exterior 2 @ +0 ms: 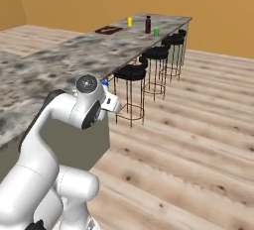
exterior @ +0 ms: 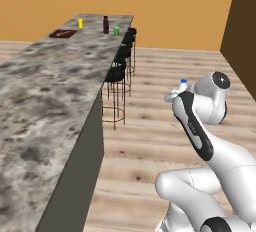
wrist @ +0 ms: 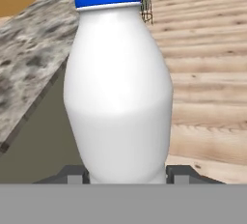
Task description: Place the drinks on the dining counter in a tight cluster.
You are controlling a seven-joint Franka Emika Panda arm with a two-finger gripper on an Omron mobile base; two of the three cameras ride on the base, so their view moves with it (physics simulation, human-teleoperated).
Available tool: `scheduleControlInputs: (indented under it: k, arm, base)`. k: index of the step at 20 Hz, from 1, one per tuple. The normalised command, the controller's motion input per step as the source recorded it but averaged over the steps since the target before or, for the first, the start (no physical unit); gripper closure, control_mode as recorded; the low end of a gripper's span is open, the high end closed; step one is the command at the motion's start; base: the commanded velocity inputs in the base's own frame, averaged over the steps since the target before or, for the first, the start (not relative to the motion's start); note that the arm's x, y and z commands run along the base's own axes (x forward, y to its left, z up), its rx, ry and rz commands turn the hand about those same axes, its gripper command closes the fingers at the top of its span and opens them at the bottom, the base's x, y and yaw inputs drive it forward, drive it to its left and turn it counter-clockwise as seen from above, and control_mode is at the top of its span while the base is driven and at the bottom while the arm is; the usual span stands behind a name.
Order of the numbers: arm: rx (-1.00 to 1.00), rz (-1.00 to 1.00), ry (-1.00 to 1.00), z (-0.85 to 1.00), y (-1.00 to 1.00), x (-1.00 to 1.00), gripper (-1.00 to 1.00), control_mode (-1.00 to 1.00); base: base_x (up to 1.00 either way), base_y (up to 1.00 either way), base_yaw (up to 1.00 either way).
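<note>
White plastic, capped in blue, marks the water bottle (wrist: 118,88), which is pinched low on its body between the fingers of the gripper (wrist: 126,175). In the hand view only the tops of the fingers are seen at either side of the bottle's base, so the depth of the grip cannot be judged. In the left base view the bottle (exterior: 182,84) is carried over the wooden floor (exterior: 165,126), to the right of the dining counter (exterior: 45,86) and well apart from it.

The maroon bottle (exterior: 105,24) stands at the far end of the counter, between the yellow cup (exterior: 80,23) on its left and the green cup (exterior: 116,31) just beside it on the right. A dark mat (exterior: 63,33) lies near the yellow cup. The wine bottle is the maroon one.

The following risks are to be considered:

- A low pinch on a smooth, rounded body may let the bottle tip or slide during a long carry; a drop would end on the floor.
- The bar stools (exterior: 120,71) line the right side of the counter, and they could be struck by the arm or the base on approach.
- The green cup stands close to the maroon bottle, so it could be knocked over when the water bottle is set down beside it.
- A release made too far from the maroon bottle would leave the cluster loose.
</note>
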Motion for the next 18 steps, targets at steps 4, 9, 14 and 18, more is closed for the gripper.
scheduleControlInputs:
  k: [4, 9, 14, 18]
  arm:
    - [0.0, 0.0, 0.0, 0.0, 0.0, 0.0, 1.0, 1.0]
    - [0.0, 0.0, 0.0, 0.0, 0.0, 0.0, 1.0, 1.0]
    - [0.0, 0.0, 0.0, 0.0, 0.0, 0.0, 1.0, 1.0]
    - [0.0, 0.0, 0.0, 0.0, 0.0, 0.0, 1.0, 1.0]
  base:
    - [0.37, -0.39, -0.02]
    - [0.4, -0.32, -0.14]
    - [0.33, -0.28, -0.25]
    - [0.31, -0.27, -0.3]
